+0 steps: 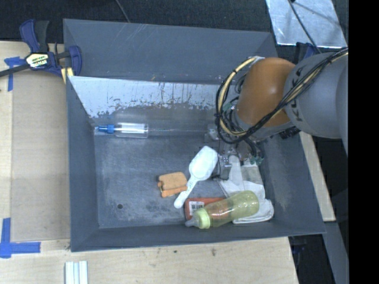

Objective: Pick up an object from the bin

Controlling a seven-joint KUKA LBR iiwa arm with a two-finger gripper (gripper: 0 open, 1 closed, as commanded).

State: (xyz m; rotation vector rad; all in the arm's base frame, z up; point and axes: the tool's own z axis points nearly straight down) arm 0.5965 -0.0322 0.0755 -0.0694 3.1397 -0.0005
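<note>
Scoop (201, 163) of white plastic, its rounded bowl uppermost and handle slanting down-left, lies right of the grey bin's (83, 158) middle, with the claw (227, 165) just beside its bowl; we cannot tell whether the claw is apart or together. We count in the bin one scoop, one clear-handled screwdriver (124, 129), one brown block (172, 184), one yellow-green bottle (228, 209), one red thing (198, 205) and one white cloth (262, 209).

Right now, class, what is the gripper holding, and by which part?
Cannot be told: the gripper sits low between the white scoop and a white packet.
</note>
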